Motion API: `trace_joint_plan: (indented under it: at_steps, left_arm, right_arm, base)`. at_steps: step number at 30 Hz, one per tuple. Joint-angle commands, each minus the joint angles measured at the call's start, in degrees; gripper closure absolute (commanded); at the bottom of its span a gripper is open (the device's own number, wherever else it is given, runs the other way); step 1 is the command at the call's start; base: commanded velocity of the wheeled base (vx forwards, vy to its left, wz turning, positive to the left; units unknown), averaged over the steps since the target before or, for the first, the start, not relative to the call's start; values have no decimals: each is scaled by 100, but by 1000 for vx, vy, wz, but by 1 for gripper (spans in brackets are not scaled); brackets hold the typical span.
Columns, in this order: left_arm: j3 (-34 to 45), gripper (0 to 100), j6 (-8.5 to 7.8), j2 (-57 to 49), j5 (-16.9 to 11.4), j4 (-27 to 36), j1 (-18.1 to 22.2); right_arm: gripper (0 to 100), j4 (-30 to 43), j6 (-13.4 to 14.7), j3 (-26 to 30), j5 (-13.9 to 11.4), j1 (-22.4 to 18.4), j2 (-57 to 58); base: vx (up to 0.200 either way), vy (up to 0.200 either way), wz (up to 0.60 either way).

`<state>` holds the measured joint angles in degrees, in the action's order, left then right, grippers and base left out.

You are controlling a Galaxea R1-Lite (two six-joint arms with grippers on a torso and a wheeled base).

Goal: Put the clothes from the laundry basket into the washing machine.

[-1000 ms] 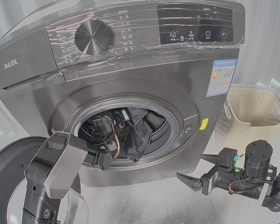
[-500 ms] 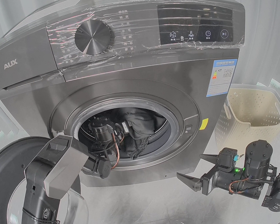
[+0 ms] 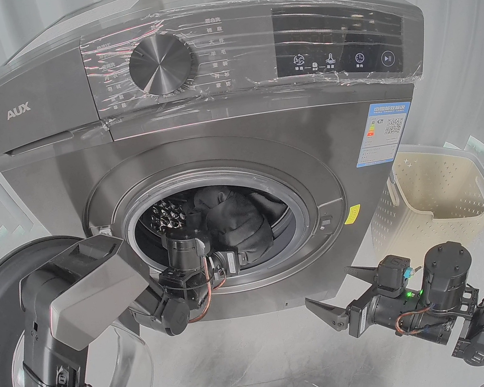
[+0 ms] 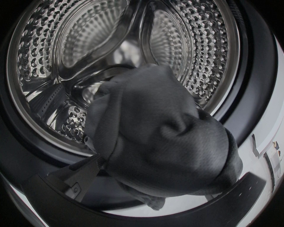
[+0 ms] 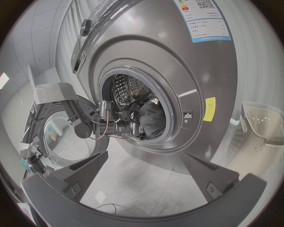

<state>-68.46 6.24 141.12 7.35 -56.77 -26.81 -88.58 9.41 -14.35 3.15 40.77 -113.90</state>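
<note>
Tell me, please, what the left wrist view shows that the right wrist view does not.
Particular to the left wrist view: a close look down the drum, its perforated wall and raised paddles. Particular to the right wrist view: the laundry basket, the open door, the yellow sticker and the open right gripper. Shared: the dark clothes lying at the drum's mouth.

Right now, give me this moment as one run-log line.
left gripper: open, at door opening | dark garment: bunched in drum mouth | right gripper: open, empty, low before washing machine
</note>
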Motion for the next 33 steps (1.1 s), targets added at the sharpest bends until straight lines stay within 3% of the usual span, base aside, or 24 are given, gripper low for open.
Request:
trace_joint_plan:
  at_steps: [1, 6, 7, 15, 17, 20, 21, 28, 33]
  left_arm:
    - [105, 0, -18, 30, -14, 8, -53]
    - [123, 0, -97, 241, -14, -9, -53]
    - [114, 100, -123, 293, -14, -27, -53]
    - [-537, 100, -27, 425, 56, -71, -35]
    - [-809, 100, 79, 434, 74, -80, -9]
    - [-1486, 100, 378, 487, 381, -53, 114]
    - [-1679, 100, 404, 513, 469, -53, 167]
    - [-2910, 100, 404, 944, 794, -62, 483]
    - [-3182, 100, 404, 1058, 838, -62, 536]
  right_arm:
    - [0, -2, -1, -7, -7, 2, -1]
    - [0, -2, -1, -7, -7, 2, 8]
    - [0, -2, -1, -7, -7, 2, 8]
    - [0, -2, -1, -7, 2, 10, -1]
    - [0, -2, -1, -15, 2, 10, -1]
    - [0, -2, -1, -15, 2, 46, -10]
    - [0, -2, -1, -15, 2, 54, -10]
    - [0, -2, -1, -24, 2, 46, -10]
    - [0, -2, -1, -33, 2, 46, -10]
  base:
    - [0, 0, 0]
    - [0, 0, 0]
    - [0, 0, 0]
    - [0, 0, 0]
    - [0, 0, 0]
    - [0, 0, 0]
    - [0, 0, 0]
    - [0, 0, 0]
    - [0, 0, 0]
